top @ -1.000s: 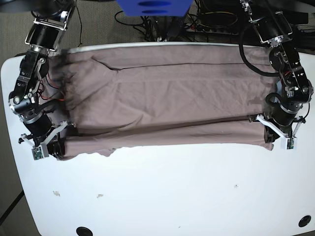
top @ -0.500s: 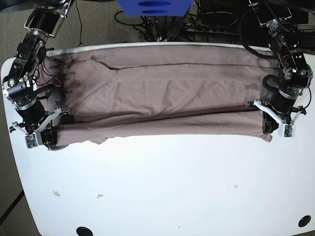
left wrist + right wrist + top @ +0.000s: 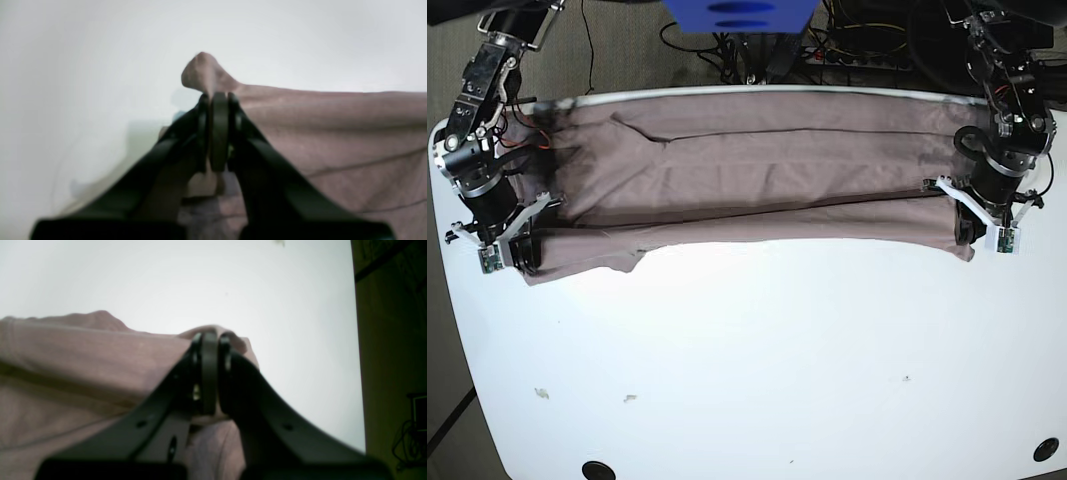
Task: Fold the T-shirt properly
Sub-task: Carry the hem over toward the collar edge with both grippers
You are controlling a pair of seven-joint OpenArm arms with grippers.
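Mauve T-shirt (image 3: 757, 180) near hem, pinched at each end by left gripper (image 3: 970, 232) and right gripper (image 3: 519, 252), has travelled farther back over the body since a second ago: lengthwise fold progressing. Wrist views confirm cloth clamped between closed jaws; base view alone shows the sag between grippers.

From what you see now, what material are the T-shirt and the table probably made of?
The T-shirt looks like thin knit cotton, matte dusty mauve: it wrinkles, drapes and bunches where both grippers pinch it. The table appears to be a hard, smooth white board, perhaps laminate or painted wood; it shows a soft sheen and no grain.
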